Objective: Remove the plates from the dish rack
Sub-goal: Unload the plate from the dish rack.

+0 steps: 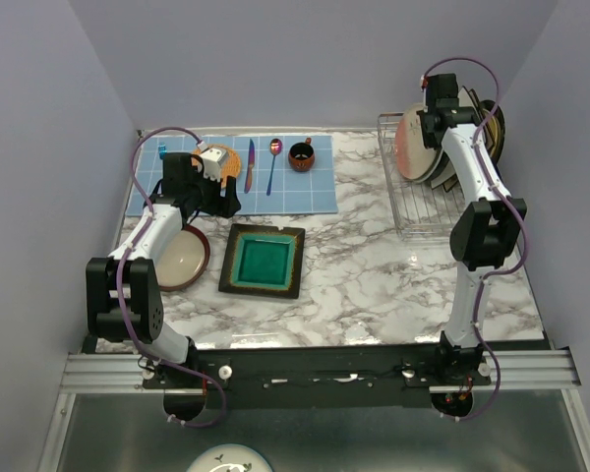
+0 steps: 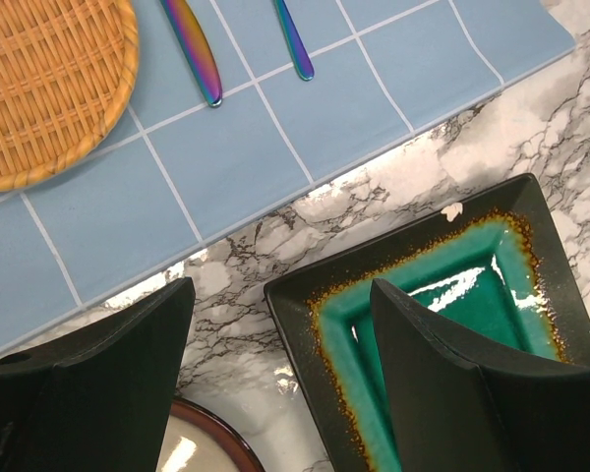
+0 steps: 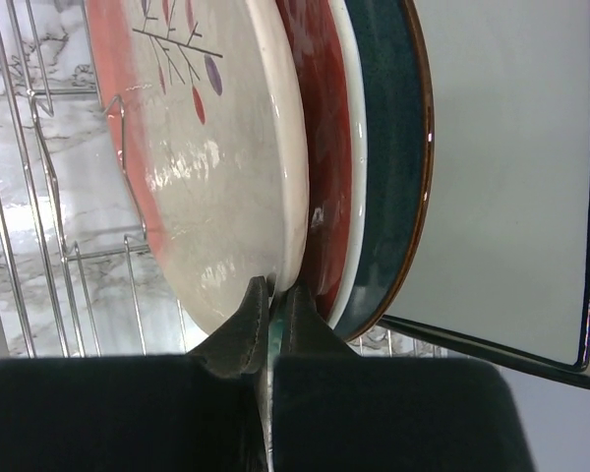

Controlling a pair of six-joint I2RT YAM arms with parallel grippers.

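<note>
The dish rack stands at the back right with several plates upright in it. In the right wrist view the front one is a cream and pink flowered plate. Behind it stand a red plate, a dark teal plate and a pale square plate. My right gripper is shut on the flowered plate's rim. A square teal plate and a red-rimmed cream plate lie flat on the table. My left gripper hangs open above the gap between them, holding nothing.
A blue tiled placemat at the back left carries an orange woven mat, a knife, a spoon and a small dark-red cup. Purple walls close in the sides and back. Rack wires run left of the flowered plate.
</note>
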